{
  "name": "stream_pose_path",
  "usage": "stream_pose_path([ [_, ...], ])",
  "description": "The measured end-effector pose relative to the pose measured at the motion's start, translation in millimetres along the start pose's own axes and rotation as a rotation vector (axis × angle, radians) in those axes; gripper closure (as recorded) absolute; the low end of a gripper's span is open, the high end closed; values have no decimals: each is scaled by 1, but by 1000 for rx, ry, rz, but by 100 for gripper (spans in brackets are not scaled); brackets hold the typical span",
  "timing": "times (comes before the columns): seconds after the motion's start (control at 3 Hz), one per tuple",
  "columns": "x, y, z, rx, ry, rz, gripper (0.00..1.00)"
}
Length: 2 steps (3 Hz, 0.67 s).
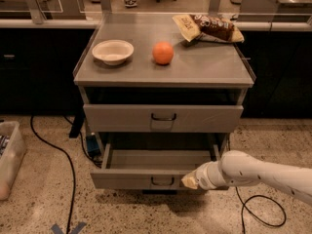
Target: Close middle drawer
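The middle drawer (141, 178) of the gray metal cabinet (161, 72) stands pulled out. Its flat front faces me with a small dark wire handle (162, 181) at the centre, and its inside looks empty. The upper drawer (163, 117) above it is shut. The lowest drawer is hidden below the open one. My gripper (189, 181), on the end of a white arm coming in from the lower right, is against the right end of the middle drawer's front.
On the cabinet top are a white bowl (112, 51), an orange (163, 52) and a chip bag (207, 28). A black cable (63, 155) runs over the floor at left, near a plastic bin (9, 157). Another cable (258, 213) loops at lower right.
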<state>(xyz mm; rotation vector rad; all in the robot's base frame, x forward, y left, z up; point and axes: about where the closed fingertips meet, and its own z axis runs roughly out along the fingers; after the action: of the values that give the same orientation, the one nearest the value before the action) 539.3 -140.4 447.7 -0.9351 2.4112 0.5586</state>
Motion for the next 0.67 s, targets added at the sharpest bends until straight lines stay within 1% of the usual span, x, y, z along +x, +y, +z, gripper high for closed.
stream_pose_path([
  [0.33, 0, 0, 0, 0, 0, 0, 100],
  [0.67, 2, -5, 14, 37, -35, 48, 100],
])
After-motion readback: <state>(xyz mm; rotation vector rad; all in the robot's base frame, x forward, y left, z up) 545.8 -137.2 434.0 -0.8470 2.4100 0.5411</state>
